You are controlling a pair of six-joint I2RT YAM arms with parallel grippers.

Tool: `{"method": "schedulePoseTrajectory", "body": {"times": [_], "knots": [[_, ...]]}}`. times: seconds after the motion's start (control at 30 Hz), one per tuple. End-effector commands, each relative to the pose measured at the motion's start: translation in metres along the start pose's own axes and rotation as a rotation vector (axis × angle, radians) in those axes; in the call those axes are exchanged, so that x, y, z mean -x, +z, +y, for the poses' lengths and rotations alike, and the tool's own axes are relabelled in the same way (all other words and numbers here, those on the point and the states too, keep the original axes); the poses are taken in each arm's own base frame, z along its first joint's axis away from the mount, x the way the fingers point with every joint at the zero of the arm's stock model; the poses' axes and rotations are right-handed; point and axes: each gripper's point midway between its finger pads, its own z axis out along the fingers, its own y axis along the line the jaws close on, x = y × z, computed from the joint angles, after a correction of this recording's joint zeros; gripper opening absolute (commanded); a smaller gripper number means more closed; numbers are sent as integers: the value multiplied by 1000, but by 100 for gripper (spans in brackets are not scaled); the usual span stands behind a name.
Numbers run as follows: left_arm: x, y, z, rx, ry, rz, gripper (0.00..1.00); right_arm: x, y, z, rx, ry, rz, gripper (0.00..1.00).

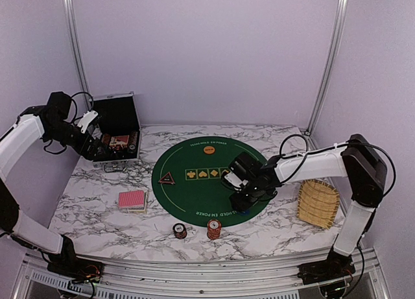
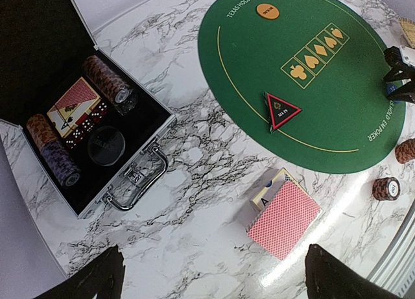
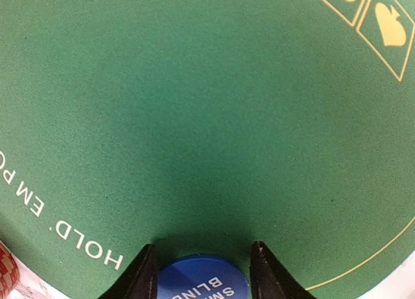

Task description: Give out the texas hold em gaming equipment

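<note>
- Top external: the left gripper (image 1: 93,125) hovers at the open black case (image 1: 118,135), which is the supply point. The right gripper (image 1: 243,198) sits low on the near-right edge of the green mat (image 1: 194,198). The card deck (image 1: 132,200) and orange chip stack (image 1: 214,229) lie toward the front, probably at player positions.
- Left wrist: the left fingers (image 2: 91,276) are spread fully, with nothing between them. This view best shows the chip rolls (image 2: 107,78) inside the case.
- Right wrist: only here does the blue blind button (image 3: 202,283) show clearly. It lies on the mat between partly closed fingers (image 3: 146,276). Whether they grip it cannot be told.
</note>
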Motion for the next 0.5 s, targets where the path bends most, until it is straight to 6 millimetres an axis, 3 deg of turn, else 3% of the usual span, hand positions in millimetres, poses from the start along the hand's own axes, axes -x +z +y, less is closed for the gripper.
{"method": "schedulePoseTrajectory", "body": {"times": [0.0,0.1,0.2,0.47], "knots": [[4,-7,-4,-4,9,-6,99,25,-20,-7,-23,21,-53,54],[3,-7,-3,0,10,-3,99,48,-44,2,7,20,-117,67],[3,-7,-3,4,12,-1,99,57,-65,23,74,-5,-151,75],[2,-6,-5,-7,14,0,99,31,-96,90,230,-132,-93,86]]}}
